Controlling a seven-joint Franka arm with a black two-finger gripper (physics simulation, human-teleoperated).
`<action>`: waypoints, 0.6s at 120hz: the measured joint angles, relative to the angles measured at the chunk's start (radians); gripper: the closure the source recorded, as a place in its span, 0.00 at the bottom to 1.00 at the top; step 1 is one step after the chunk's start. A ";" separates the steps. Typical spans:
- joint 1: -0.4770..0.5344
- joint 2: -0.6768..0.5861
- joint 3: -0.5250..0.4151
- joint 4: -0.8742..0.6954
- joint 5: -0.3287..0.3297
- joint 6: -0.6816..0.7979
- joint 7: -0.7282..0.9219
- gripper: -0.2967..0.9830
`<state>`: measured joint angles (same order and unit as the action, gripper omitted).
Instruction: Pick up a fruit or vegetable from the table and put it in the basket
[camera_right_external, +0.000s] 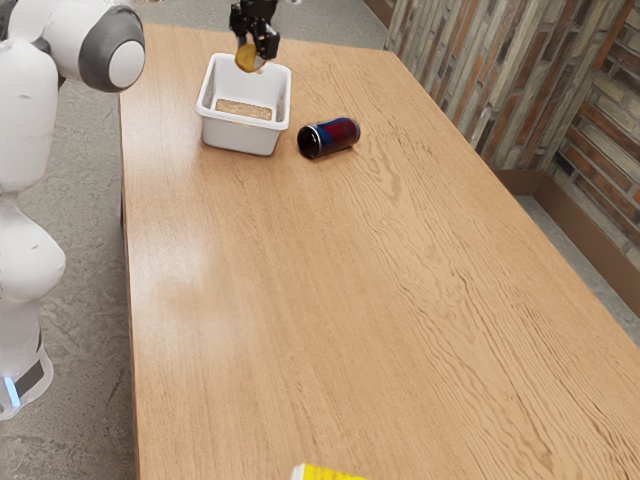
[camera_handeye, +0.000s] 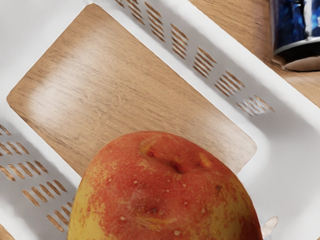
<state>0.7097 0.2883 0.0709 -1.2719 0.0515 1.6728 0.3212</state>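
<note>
My arm (camera_right_external: 28, 120) comes in from the exterior view's left, and my claw (camera_right_external: 254, 54) points down above the white basket (camera_right_external: 238, 136), at the far part of the desk (camera_right_external: 260, 300). The claw is clamped on the fruit (camera_handeye: 162, 195), which hangs in the air over the basket's opening. This fruit is round, red on its top with yellow on the sides; the skin has small pale specks, some darker spots, and a dimple with rough, yellowish marks around it. A dark can (camera_right_external: 330, 138) with blue and red lies on its side, near the basket, to the exterior view's right.
</note>
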 joint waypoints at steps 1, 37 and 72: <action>0.003 0.009 -0.001 0.011 -0.002 0.001 0.006 0.50; 0.089 0.161 -0.032 0.132 -0.068 0.015 0.194 0.40; -0.261 -0.207 -0.088 -0.100 0.028 -0.016 0.263 0.25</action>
<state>0.4491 0.0813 -0.0172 -1.3719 0.0791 1.6567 0.5842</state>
